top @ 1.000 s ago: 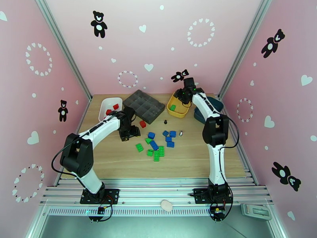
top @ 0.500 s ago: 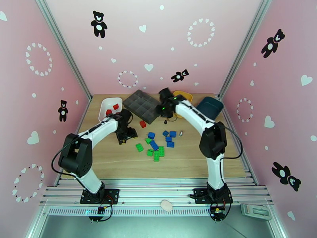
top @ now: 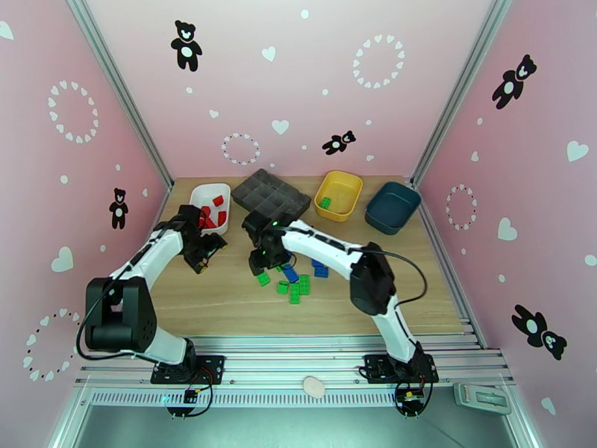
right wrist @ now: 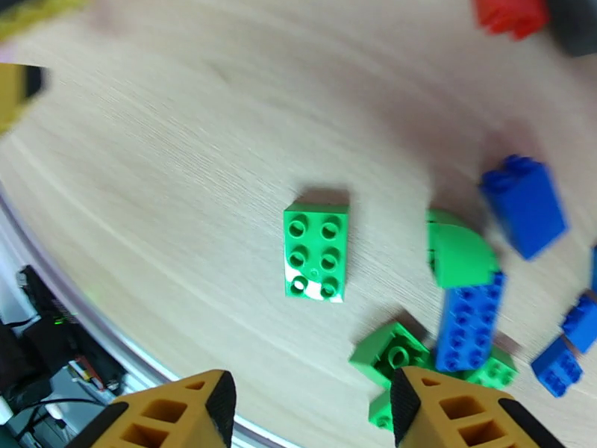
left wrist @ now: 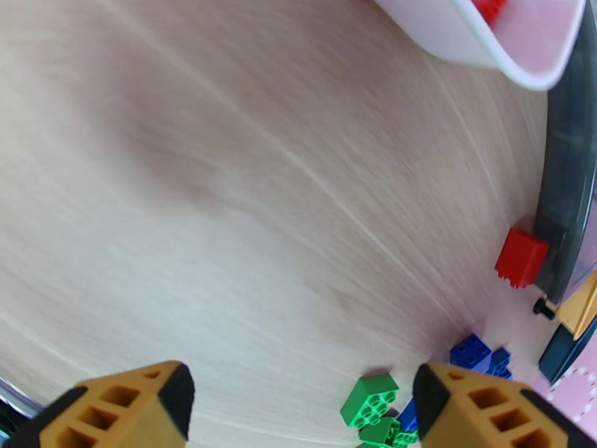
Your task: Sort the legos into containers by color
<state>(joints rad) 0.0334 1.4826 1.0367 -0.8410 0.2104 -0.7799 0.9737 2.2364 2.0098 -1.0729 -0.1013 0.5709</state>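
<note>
**Right claw was held wide and empty over a green brick.**
A crowded pile of green and blue bricks lay just to its right, so a neighbour could be nudged or pinched in a skewed closing. The left claw was spread wide, empty, over bare table. Red bricks were seen in the white bin and a green block in the yellow bin. Nothing was made out in the teal bin.

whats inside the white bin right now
Several red legos lie in the white bin. The left arm covers its near left corner, so anything there is hidden.
</note>
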